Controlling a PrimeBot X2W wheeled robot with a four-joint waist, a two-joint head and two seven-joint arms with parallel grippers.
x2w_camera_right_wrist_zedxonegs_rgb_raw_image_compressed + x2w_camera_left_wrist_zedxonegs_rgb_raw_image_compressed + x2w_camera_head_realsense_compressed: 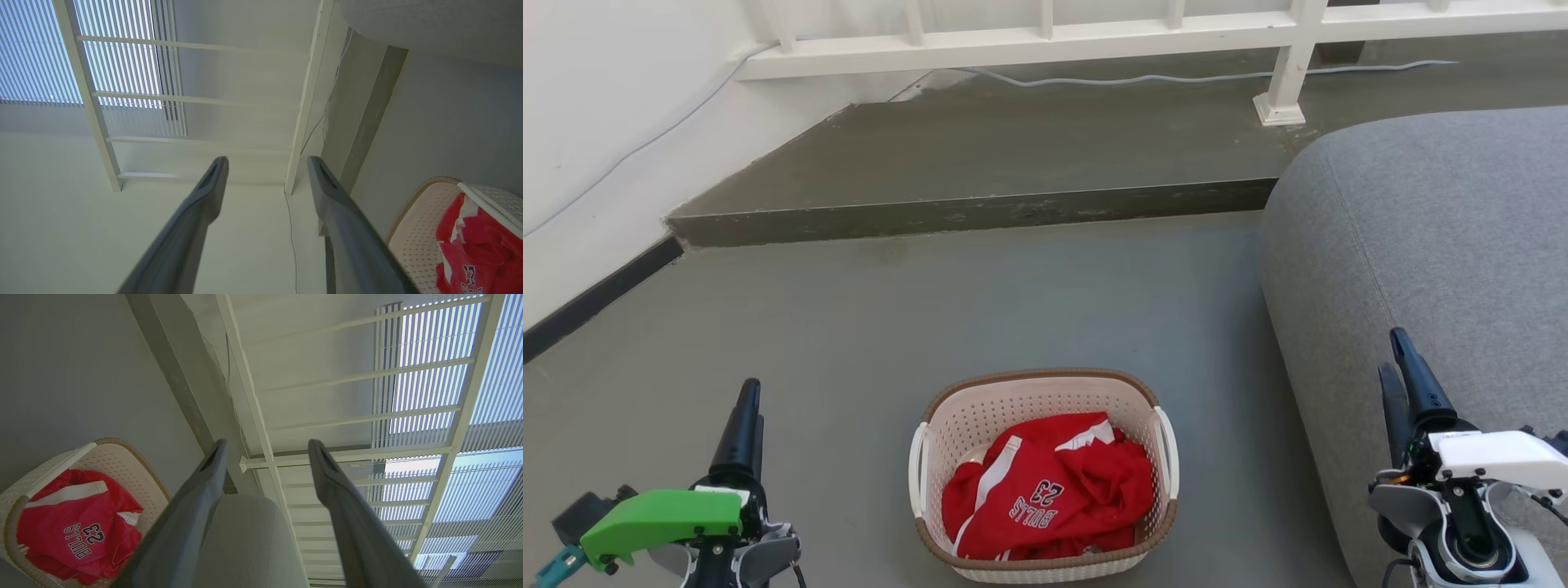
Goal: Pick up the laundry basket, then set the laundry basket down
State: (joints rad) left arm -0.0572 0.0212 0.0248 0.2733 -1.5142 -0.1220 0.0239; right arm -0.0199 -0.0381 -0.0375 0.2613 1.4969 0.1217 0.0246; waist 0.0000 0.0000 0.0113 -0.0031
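Observation:
The laundry basket (980,420), cream-white and perforated with a brown rim and two white side handles, stands on the grey floor at the bottom middle of the head view. A crumpled red jersey (1049,490) lies inside it. My left gripper (745,412) hovers to the basket's left, open and holding nothing. To the basket's right, over the sofa's edge, my right gripper (1398,359) is open too. In the left wrist view the basket (126,465) sits at the lower left beside the spread fingers (204,486). The right wrist view has the basket (416,220) at the lower right.
A grey sofa (1437,245) fills the right side, close to the basket. A raised floor step (964,212) runs across beyond the basket, with a white railing (1029,37) and a cable (1176,77) behind it. A white wall (596,122) closes the left.

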